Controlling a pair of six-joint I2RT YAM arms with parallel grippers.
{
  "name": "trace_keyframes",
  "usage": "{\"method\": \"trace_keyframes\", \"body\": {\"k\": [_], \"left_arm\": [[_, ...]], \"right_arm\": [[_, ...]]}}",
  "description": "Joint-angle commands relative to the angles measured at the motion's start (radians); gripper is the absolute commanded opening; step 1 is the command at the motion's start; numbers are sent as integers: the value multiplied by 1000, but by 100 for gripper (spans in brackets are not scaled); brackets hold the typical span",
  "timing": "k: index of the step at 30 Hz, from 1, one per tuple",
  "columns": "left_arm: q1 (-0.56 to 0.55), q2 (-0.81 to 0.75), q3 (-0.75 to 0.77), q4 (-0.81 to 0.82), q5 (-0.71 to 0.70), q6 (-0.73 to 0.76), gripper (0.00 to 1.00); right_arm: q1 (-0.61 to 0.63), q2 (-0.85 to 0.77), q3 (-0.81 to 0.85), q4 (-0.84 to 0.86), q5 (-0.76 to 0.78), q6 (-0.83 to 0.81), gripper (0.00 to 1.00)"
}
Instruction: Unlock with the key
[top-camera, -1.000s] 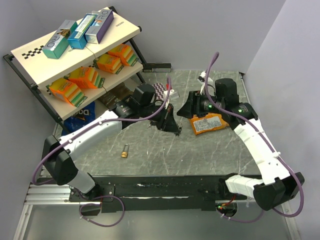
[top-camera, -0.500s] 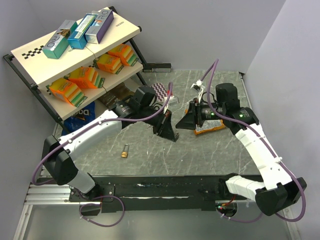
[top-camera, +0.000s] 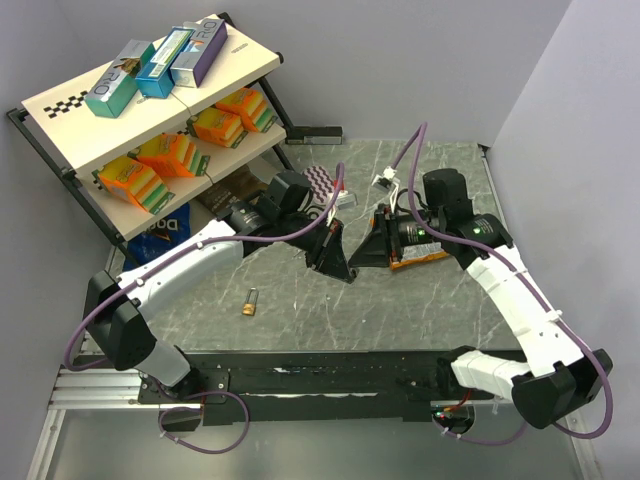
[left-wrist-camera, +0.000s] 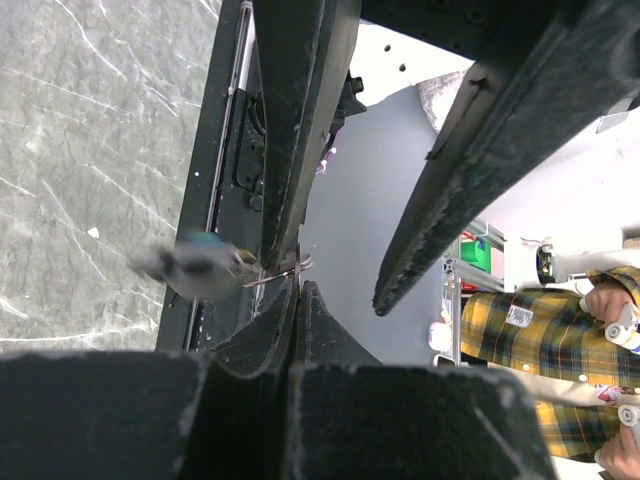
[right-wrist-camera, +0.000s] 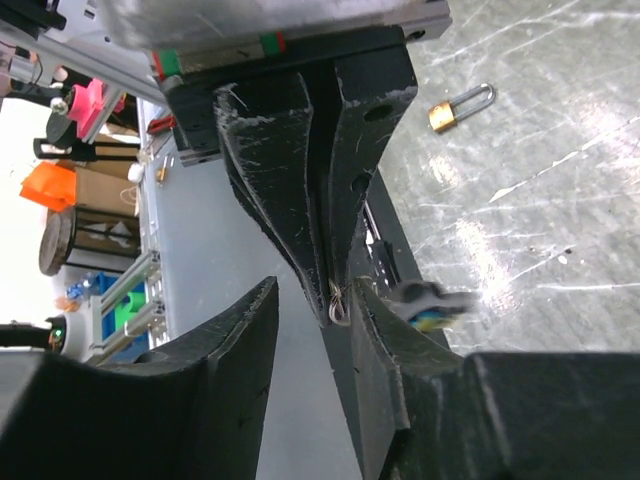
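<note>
Table (top-camera: 400, 310) centre is where your two arms meet, raised off the surface. Your left gripper (left-wrist-camera: 297, 295) is pressed together on a thin wire ring (left-wrist-camera: 285, 270), and your right gripper (right-wrist-camera: 318, 295) faces it tip to tip, fingers apart on either side of those closed tips. The padlock (top-camera: 251, 302) lies flat toward the near-left corner, well apart from both. The key (right-wrist-camera: 430, 300) dangles from the ring beside the left fingertips, blurred in both wrist views. This looks like a handover step, with the lock untouched. Next you likely need to close the right fingers on the ring before the left lets go.
</note>
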Motion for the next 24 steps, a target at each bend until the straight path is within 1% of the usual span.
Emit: {"method": "trace_keyframes", "body": {"k": [1, 6, 7, 9, 10, 11, 17, 19, 20, 21, 23, 24], "left_arm": [[2, -33, 9, 31, 27, 0, 1], [2, -36, 8, 32, 19, -3, 1], [2, -39, 6, 34, 16, -4, 1], [2, -42, 3, 40, 11, -7, 1], [2, -45, 0, 42, 8, -12, 1], [2, -49, -2, 48, 2, -15, 1], [2, -65, -19, 94, -35, -52, 1], [11, -73, -17, 106, -68, -73, 15], [17, -76, -20, 114, -78, -84, 24], [33, -93, -35, 123, -91, -93, 41], [51, -122, -63, 187, -96, -142, 53], [72, -157, -103, 218, -99, -161, 61]], "right_arm": [[9, 7, 21, -7, -32, -31, 39], [12, 9, 18, -9, -29, -33, 28], [12, 9, 18, -10, -29, -33, 23], [14, 12, 15, -10, -34, -33, 16], [14, 10, 15, -9, -34, -33, 3], [12, 13, 15, -10, -34, -34, 0], [12, 10, 20, -10, -6, -24, 0], [12, -3, 20, 11, 38, -1, 0], [11, -9, 17, 22, 54, 7, 0], [-4, -26, 14, 36, 67, 30, 0], [-26, -42, -5, 97, 106, 61, 0], [-55, -58, -15, 129, 107, 108, 0]]}}
